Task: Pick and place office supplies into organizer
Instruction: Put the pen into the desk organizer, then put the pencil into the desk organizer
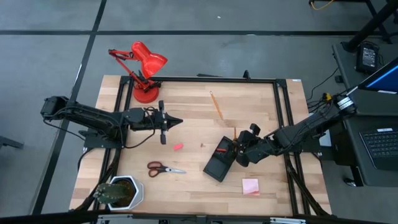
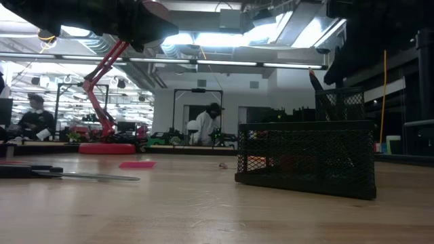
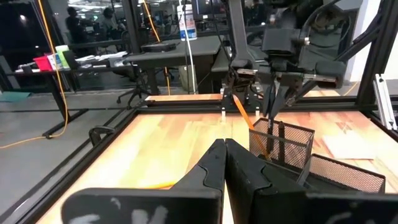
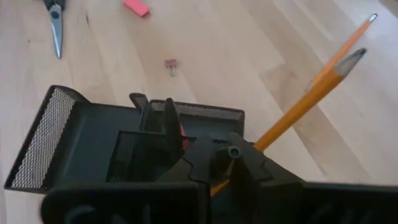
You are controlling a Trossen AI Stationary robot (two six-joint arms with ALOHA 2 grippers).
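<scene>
We record a pale wooden table with visible grain, edged by a black metal frame. The organizer, a black wire-mesh tray with upright compartments, sits at about 4 o'clock from the table's centre, skewed to the table edges. The right gripper hovers directly over the organizer's taller compartment, its fingers clenched on a hexagonal orange pencil; in the right wrist view the pencil slants away from the fingers and ends in a dull grey tip. A second pencil lies flat on the wood at about 12 o'clock, well apart from the tray. The left gripper is clenched tight with nothing between its tapered black fingers, held above the table at about 10 o'clock. A small flat pink eraser lies just below that gripper. Red-handled scissors with steel blades lie at about 7 o'clock. A square pink sticky-note pad lies near the front edge, at 5 o'clock from the tray. A red desk lamp with a round base stands at the far left corner, and a green plant in a white pot stands at the near left corner.
</scene>
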